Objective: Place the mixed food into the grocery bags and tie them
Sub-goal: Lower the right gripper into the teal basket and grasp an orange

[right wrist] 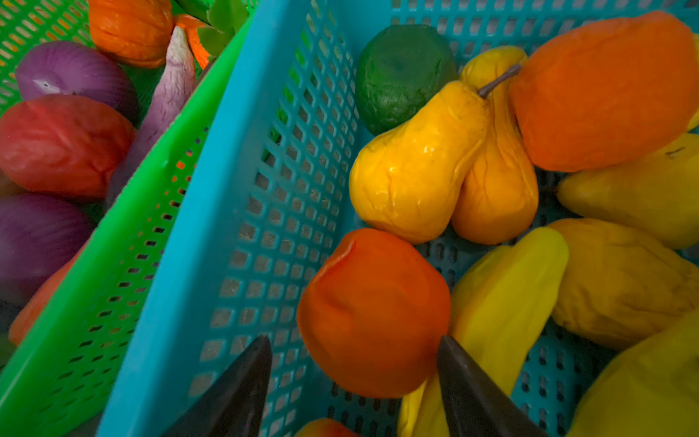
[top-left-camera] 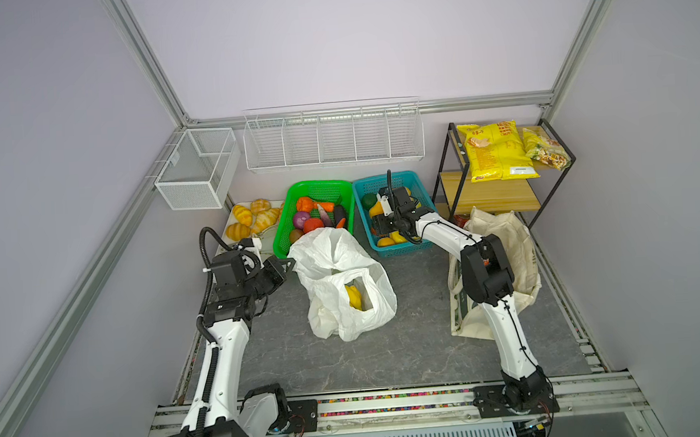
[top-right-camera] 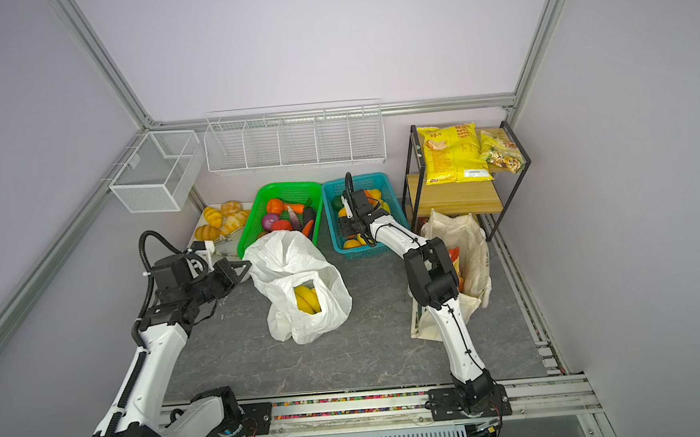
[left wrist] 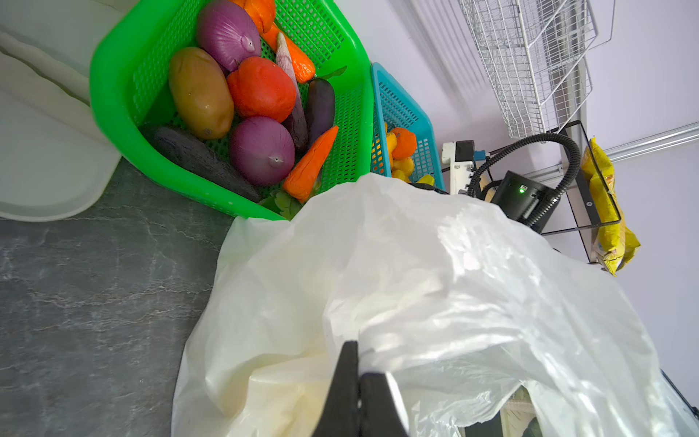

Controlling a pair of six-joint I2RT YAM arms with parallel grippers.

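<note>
Top view: white plastic bag mid-table, toy banana inside. Left wrist: left gripper pinched shut on its thin, slippery-looking film. Right wrist: right gripper wide open, holding nothing, astride an orange toy fruit in the far blue basket; likely soft and light, so grip across its middle.

A yellow banana lies in the white plastic bag, left tool at its rim

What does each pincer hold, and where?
Left pincer pinches the white bag at its edge. Right pincer is open astride an orange fruit, holding nothing.
</note>
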